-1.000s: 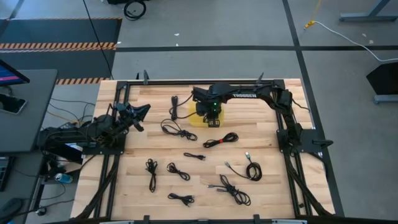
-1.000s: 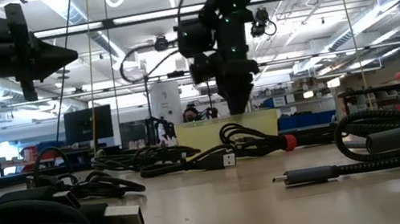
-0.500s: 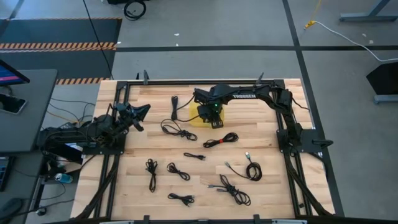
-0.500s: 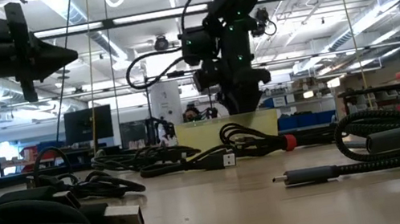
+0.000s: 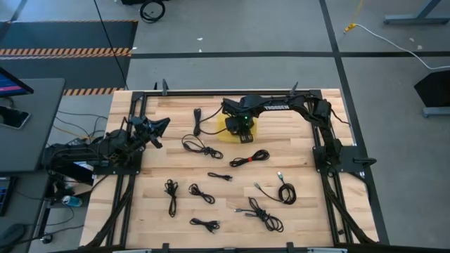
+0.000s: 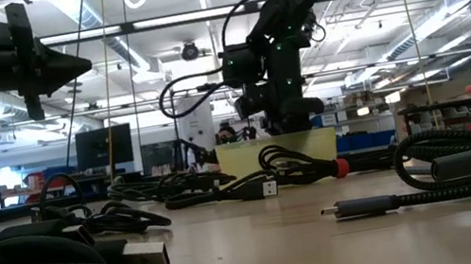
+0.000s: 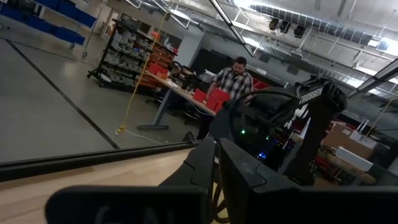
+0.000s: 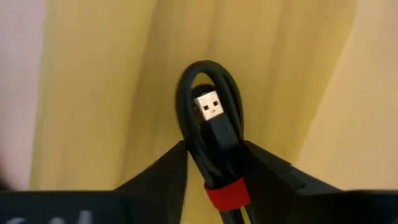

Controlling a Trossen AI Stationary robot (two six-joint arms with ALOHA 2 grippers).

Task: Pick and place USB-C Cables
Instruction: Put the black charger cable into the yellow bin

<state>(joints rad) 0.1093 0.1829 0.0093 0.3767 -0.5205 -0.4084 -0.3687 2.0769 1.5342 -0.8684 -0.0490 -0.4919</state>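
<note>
On the table [image 5: 309, 151], nine cables [image 5: 249, 158].

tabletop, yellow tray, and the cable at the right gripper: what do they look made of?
Tabletop: light wood, probably butcher-block; plank seams and grain show, matte.
Yellow tray: smooth, matte, see-through pale yellow; plastic, with the wood grain showing through.
Cable between the right gripper's fingers: black rubbery jacket with slight sheen, metal plug shell, red band, possibly rubber or tape.
</note>
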